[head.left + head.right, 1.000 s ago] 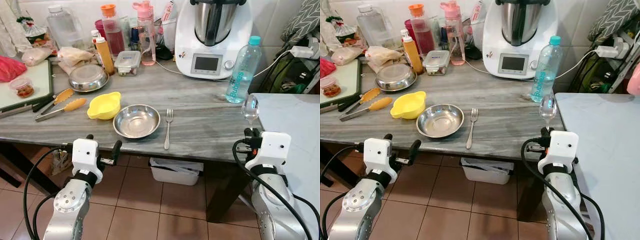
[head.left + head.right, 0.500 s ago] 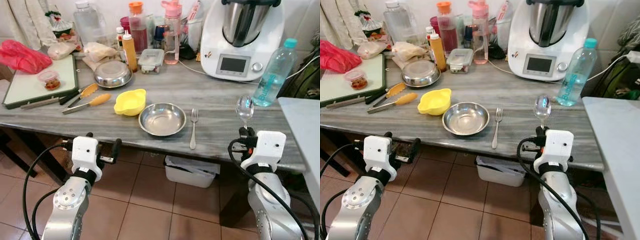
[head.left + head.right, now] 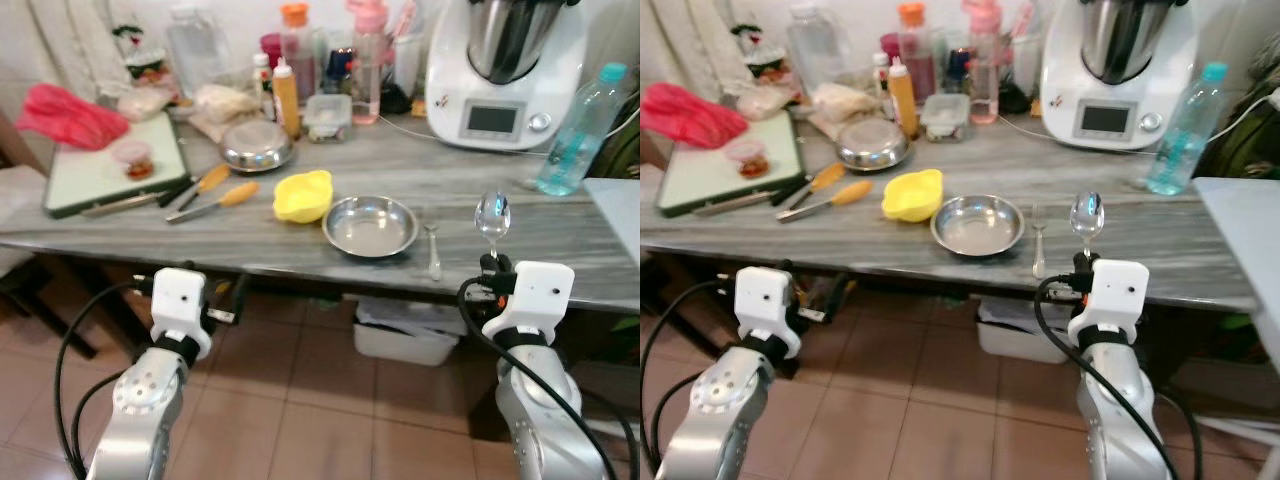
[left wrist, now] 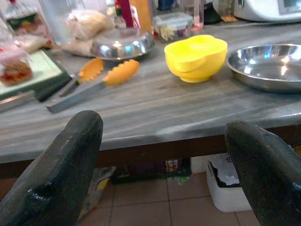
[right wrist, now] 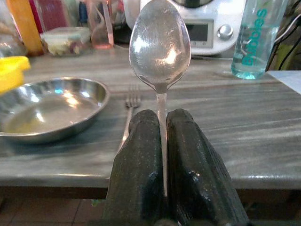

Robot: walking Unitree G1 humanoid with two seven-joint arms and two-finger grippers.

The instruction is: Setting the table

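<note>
The right gripper (image 5: 162, 141) had its two black fingers pressed together on the handle of a spoon (image 5: 160, 47), which stood upright with its bowl above the fingertips, held just off the near edge of the grey table (image 3: 300, 235). Beyond the spoon on the table lay a fork (image 3: 1039, 240), and just beside the fork, on the side away from the spoon, sat a round steel plate (image 3: 977, 224). A yellow bowl (image 3: 912, 193) stood close beside the plate on its far side from the fork. Further from the plate on that side lay orange-handled tongs (image 3: 210, 195) and a cutting board (image 3: 105, 170), with a second steel dish (image 3: 256, 148) behind them. Behind the plate at the back of the table stood a white kitchen machine (image 3: 505, 60), and a clear water bottle (image 3: 580, 130) stood near it. The left gripper (image 4: 160, 169) hung just off the near table edge, a little above the height of the top, with its fingers spread wide, holding nothing.
</note>
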